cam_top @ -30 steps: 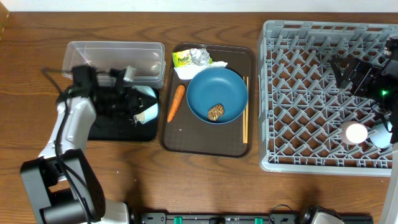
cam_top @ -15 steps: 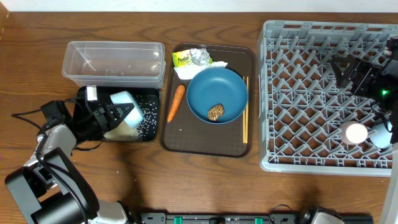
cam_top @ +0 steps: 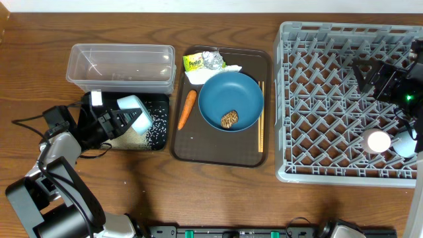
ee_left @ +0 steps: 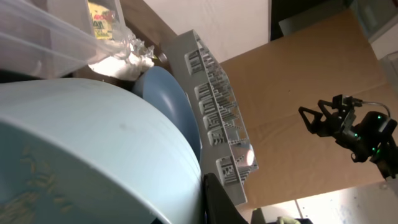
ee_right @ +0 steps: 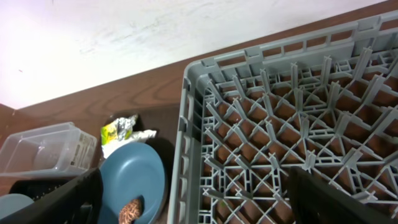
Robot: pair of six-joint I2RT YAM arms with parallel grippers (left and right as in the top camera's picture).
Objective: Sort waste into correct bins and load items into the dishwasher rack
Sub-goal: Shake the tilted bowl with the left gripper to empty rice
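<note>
One cup (cam_top: 131, 106), clenched in left jaws, dumped rice (cam_top: 153, 127) into the black tray (cam_top: 158, 101); racking was due next; right jaws released.

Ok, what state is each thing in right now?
left gripper: shut on light-blue cup, tilted over black tray
right gripper: open, empty, above rack
rice grains: scattered in black tray
clear tub: empty
pink cup: in rack
blue plate: flat on brown tray, food lump on it

You see a grey plastic lattice rack (cam_top: 330, 173), a clear glossy plastic tub (cam_top: 119, 49), a smooth light-blue cup (cam_top: 130, 104) and a grained wooden table (cam_top: 211, 192).
</note>
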